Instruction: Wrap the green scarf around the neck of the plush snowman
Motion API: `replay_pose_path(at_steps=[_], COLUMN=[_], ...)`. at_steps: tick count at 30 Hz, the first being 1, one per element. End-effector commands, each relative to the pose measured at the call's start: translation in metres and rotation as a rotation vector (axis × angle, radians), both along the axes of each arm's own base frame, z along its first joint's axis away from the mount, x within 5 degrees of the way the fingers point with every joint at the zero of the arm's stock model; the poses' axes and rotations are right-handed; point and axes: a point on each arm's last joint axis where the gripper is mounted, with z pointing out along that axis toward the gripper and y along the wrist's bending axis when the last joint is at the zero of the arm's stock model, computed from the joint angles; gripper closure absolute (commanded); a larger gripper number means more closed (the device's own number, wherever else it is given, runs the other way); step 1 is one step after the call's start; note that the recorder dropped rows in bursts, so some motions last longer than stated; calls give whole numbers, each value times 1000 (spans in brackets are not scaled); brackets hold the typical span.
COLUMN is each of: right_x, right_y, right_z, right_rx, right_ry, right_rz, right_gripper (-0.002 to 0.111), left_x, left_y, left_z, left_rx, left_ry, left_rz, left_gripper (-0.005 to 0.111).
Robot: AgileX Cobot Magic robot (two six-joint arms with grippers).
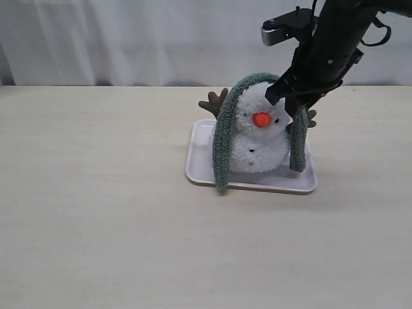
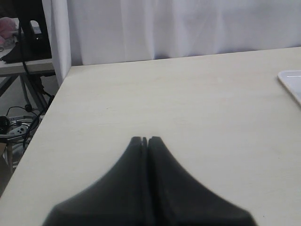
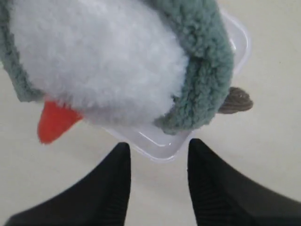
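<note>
The plush snowman (image 1: pixel 261 138) stands upright on a white tray (image 1: pixel 199 168), orange nose facing the camera. The green scarf (image 1: pixel 223 145) lies draped over the top of its head, one end hanging down each side to the tray; it does not sit in the neck crease. My right gripper (image 1: pixel 286 100) hovers at the upper right of the head. In the right wrist view it (image 3: pixel 157 150) is open and holds nothing, with the scarf (image 3: pixel 202 61) and snowman (image 3: pixel 103 61) just beyond its fingertips. My left gripper (image 2: pixel 145 140) is shut and empty over bare table.
Brown twig arms (image 1: pixel 214 103) stick out behind the snowman on both sides. The tray's corner (image 2: pixel 291 80) shows at the edge of the left wrist view. The table's edge (image 2: pixel 56 89) with cables and equipment beyond lies off to one side there.
</note>
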Motion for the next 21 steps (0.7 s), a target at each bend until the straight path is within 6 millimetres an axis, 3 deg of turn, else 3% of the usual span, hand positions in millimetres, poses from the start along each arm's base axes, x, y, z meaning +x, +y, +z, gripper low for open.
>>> replay_pose_path(at_steps=[1, 4, 8, 16, 21], right_x=[12, 17, 18, 29, 36], right_y=[-17, -24, -14, -11, -12], right_z=[15, 17, 26, 24, 6], right_rx=[124, 318, 502, 455, 417], right_ry=[-130, -118, -147, -256, -223], right_rz=[-92, -109, 14, -17, -15], right_gripper=[100, 104, 104, 104, 104], left_x=[0, 0, 0, 0, 0], left_y=[0, 0, 0, 0, 0], left_z=[0, 0, 0, 0, 0], left_rx=[-2, -2, -2, -2, -2], left_ry=[-12, -12, -12, -12, -12], left_rz=[1, 1, 1, 1, 1], left_gripper=[107, 107, 107, 107, 107])
